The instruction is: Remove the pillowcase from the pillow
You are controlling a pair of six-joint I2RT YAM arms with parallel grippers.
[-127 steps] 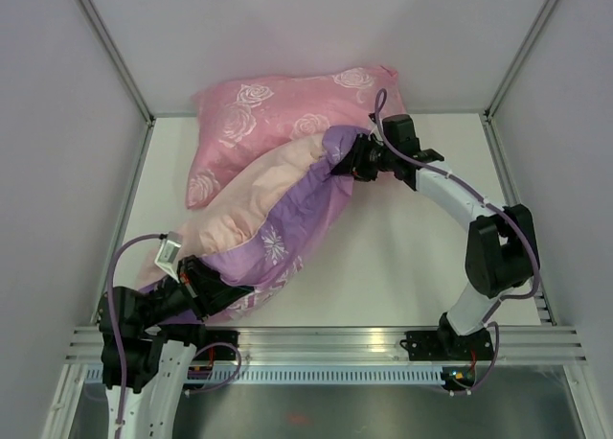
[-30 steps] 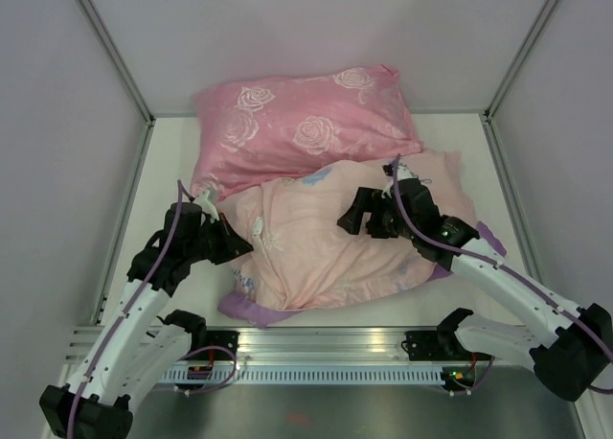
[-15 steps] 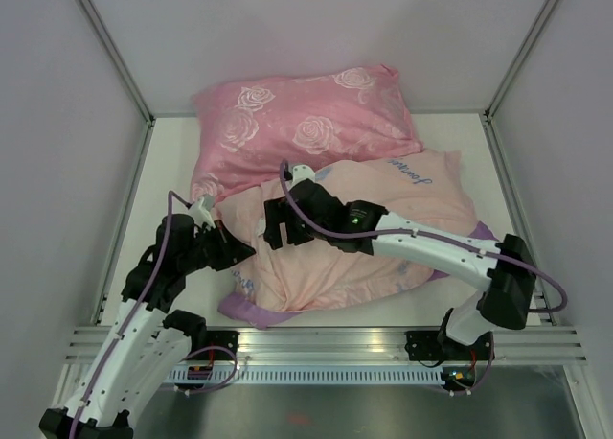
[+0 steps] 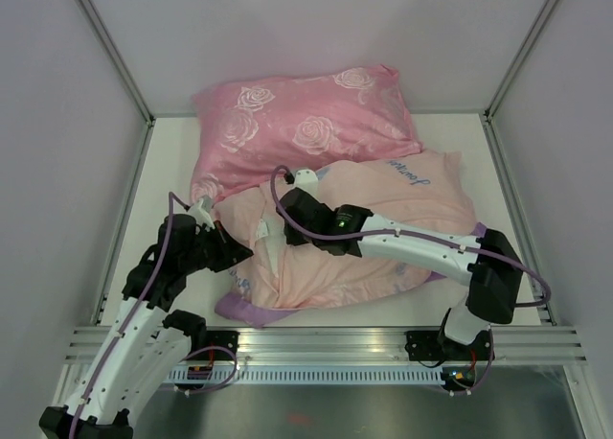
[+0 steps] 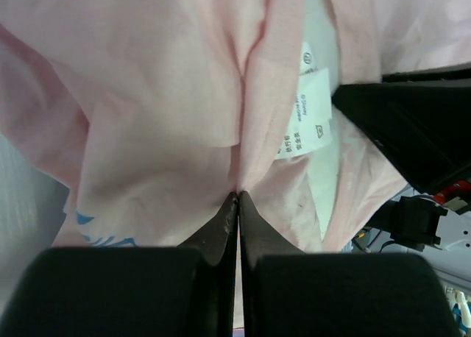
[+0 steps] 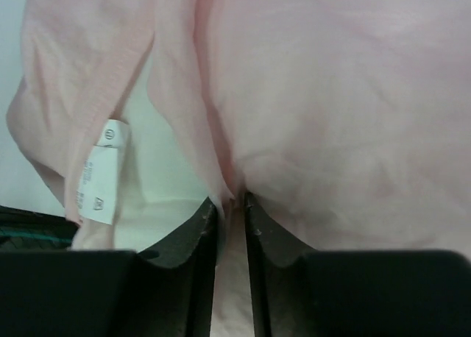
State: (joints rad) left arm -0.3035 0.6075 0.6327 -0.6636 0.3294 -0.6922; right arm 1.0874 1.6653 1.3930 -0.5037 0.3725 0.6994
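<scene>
I'm looking down at the pillowcase (image 4: 383,228), which is lying right side out, pale pink side up, just on the near side of the rose-patterned pillow (image 4: 297,123) and touching that pillow's near edge. A purple hem (image 4: 254,311) is showing along the side farthest from the rose-patterned pillow. The white pillow (image 5: 321,17) is sitting inside the case, and I'm only catching slivers of it through the opening, beside a white care label (image 5: 309,101).

The left gripper (image 4: 233,254) is working below the rose-patterned pillow's near-left corner. On its wrist camera its jaws are pressing tight together on a fold of the pale pink fabric (image 5: 238,196).

The right arm is reaching across the case, putting the right gripper (image 4: 271,236) also near that near-left corner, just beside the left one. On its wrist view the jaws are standing only a sliver apart and pinching the folded edge of the case (image 6: 229,201), with the label (image 6: 103,171) hanging close by.
</scene>
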